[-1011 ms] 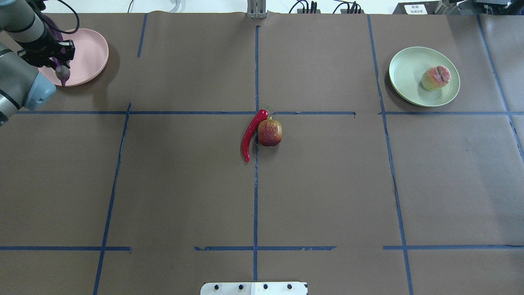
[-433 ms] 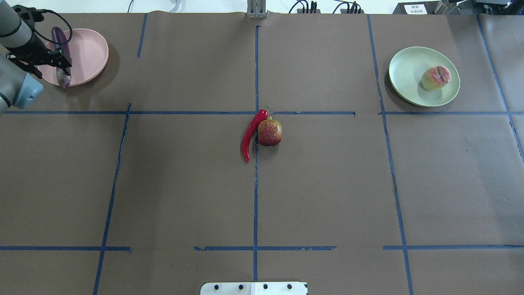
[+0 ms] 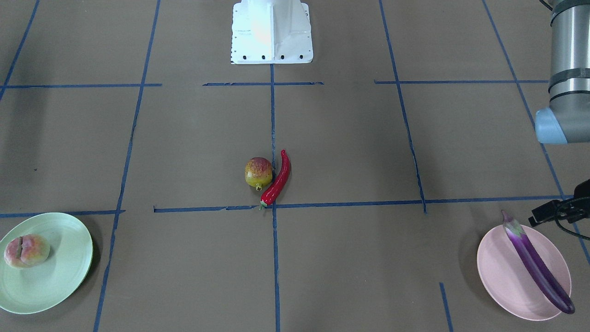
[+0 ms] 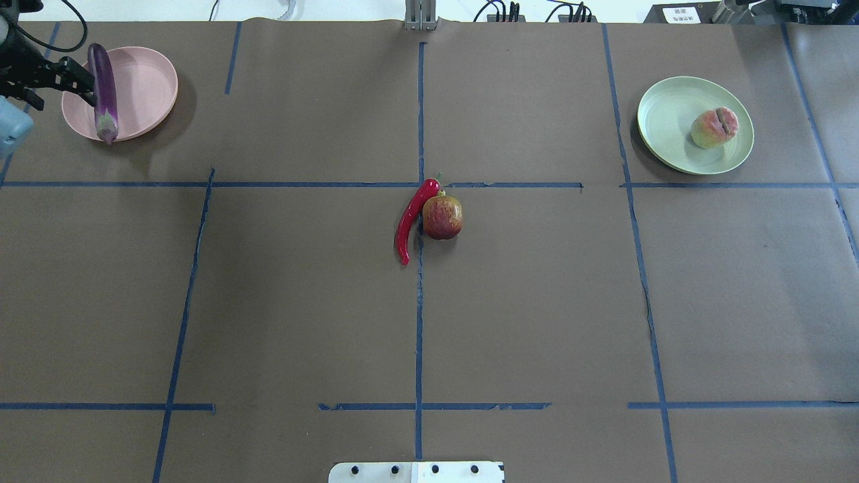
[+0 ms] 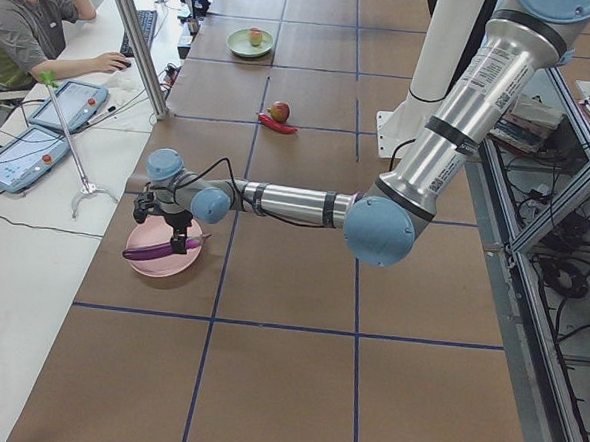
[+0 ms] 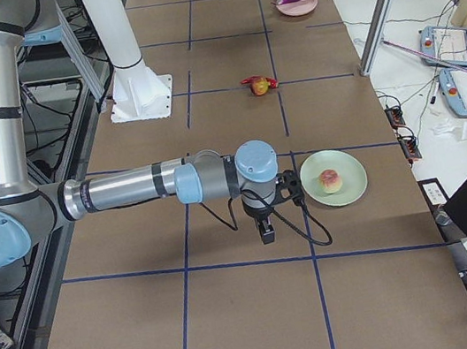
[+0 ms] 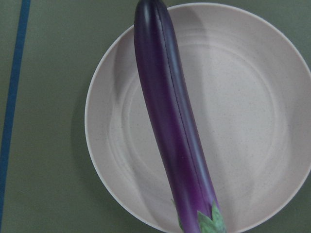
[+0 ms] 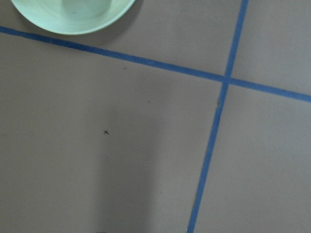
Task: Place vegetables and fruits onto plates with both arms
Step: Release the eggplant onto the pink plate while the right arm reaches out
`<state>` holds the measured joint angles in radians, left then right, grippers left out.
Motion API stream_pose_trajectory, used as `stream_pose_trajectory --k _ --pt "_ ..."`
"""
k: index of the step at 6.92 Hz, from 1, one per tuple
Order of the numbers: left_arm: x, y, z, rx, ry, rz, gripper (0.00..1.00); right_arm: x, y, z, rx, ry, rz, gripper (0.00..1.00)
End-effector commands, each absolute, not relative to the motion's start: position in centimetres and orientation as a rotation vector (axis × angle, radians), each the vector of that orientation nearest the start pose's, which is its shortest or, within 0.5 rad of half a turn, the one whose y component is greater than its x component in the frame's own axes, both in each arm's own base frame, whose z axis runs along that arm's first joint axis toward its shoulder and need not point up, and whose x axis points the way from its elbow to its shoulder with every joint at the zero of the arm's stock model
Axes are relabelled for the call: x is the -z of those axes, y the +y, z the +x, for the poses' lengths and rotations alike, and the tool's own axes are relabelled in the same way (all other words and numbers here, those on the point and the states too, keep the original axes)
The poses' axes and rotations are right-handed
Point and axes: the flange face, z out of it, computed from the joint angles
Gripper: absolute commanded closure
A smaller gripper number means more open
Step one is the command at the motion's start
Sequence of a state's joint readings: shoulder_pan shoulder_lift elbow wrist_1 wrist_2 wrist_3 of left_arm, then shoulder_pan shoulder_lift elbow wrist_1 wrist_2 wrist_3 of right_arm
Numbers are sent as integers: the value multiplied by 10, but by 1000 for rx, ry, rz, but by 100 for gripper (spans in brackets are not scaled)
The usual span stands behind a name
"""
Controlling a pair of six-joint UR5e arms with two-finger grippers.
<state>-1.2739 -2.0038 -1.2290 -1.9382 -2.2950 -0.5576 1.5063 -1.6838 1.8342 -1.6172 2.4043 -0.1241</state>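
The purple eggplant (image 4: 104,87) lies free across the left part of the pink plate (image 4: 144,87), its stem end over the near rim; the left wrist view shows it (image 7: 170,121) from straight above. My left gripper (image 4: 74,77) is open and empty, just left of the eggplant at the view's edge. The peach (image 4: 715,127) sits on the green plate (image 4: 671,114) at the far right. The red chili (image 4: 409,221) and the pomegranate (image 4: 442,216) lie touching at the table's centre. My right gripper (image 6: 265,227) hangs over bare table beside the green plate; it is open.
The table is covered in brown paper with blue tape lines. The white base block (image 3: 272,32) stands at the robot's edge. A metal post (image 4: 421,15) and cables stand at the far edge. An operator (image 5: 26,24) sits at a side desk.
My left gripper let go of the eggplant and drew back to the left. The eggplant now lies on the pink plate. The other items have not moved.
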Motion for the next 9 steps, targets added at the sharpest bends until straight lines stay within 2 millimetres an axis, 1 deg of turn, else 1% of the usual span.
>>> stream_pose_trajectory --k 1,2,3,4,5,6,7,8,9 --pt "-498 -636 125 58 839 123 0 -519 -490 -24 263 -856 153 0" --pt "-485 -614 124 53 835 112 0 -475 -511 -68 191 -881 116 0" --pt "-482 -597 120 48 838 120 0 -433 -520 -127 201 -897 93 0" --pt "-481 -587 119 43 840 123 0 -385 -529 -175 197 -928 82 0" --pt "-479 -585 118 43 841 129 0 -343 -528 -232 163 -923 62 0" --pt "-480 -584 120 40 839 125 0 -307 -511 -304 145 -889 61 0" --pt "-480 -584 121 39 836 126 0 -279 -498 -358 113 -860 77 0" --pt "-480 -584 124 36 837 124 0 -249 -488 -410 97 -846 99 0" --pt "-479 -584 124 40 838 123 0 -214 -496 -462 43 -838 92 0"
